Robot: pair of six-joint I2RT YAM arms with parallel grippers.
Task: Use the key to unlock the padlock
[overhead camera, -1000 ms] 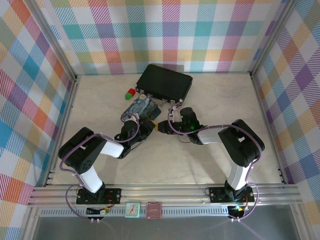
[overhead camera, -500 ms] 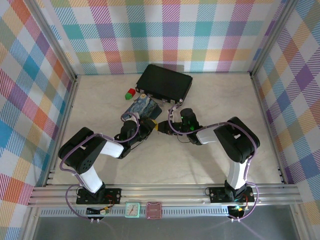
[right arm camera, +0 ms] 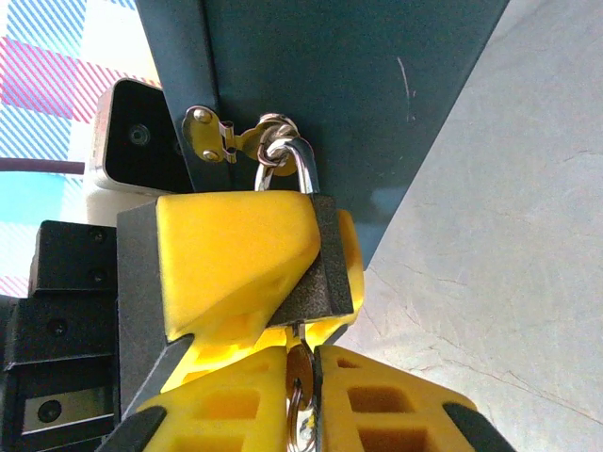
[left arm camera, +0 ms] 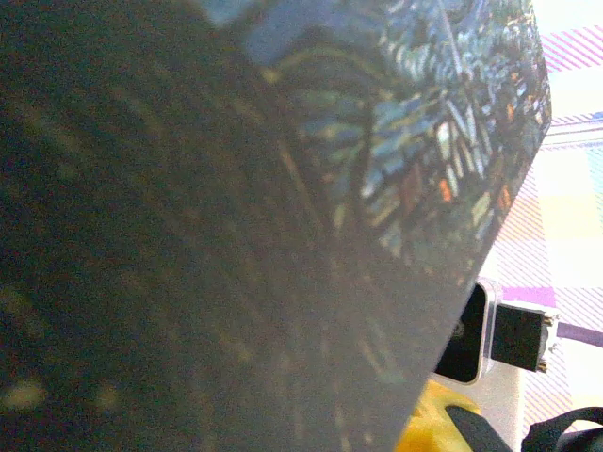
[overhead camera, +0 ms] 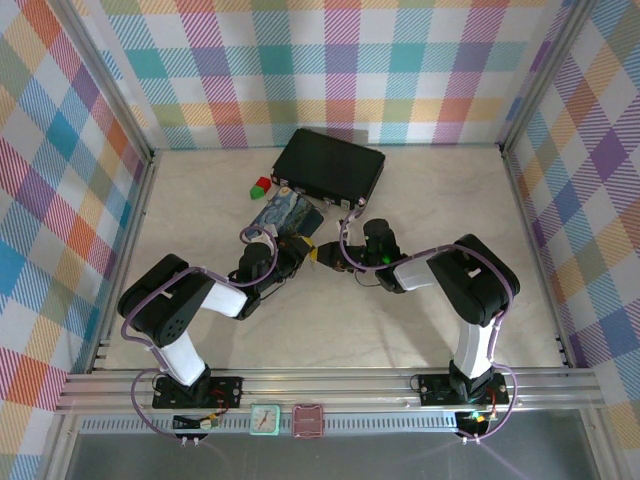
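The padlock (right arm camera: 320, 278) sits mid-frame in the right wrist view, its shackle hooked through the hasp of the blue painted tin (right arm camera: 377, 85) — clamped between the left gripper's (right arm camera: 316, 250) yellow pads. The key (right arm camera: 298, 414) enters its underside at bottom centre — pinched by the right gripper (right arm camera: 303, 365).

we are looking into a lab robot cell: a pale table (overhead camera: 440, 200) is sitting boxed in by pastel checked cloth walls (overhead camera: 340, 70) hanging on aluminium posts (overhead camera: 105, 80), and along the table's near edge a slotted metal rail (overhead camera: 340, 385) is carrying the left arm (overhead camera: 170, 310) and the right arm (overhead camera: 480, 285).
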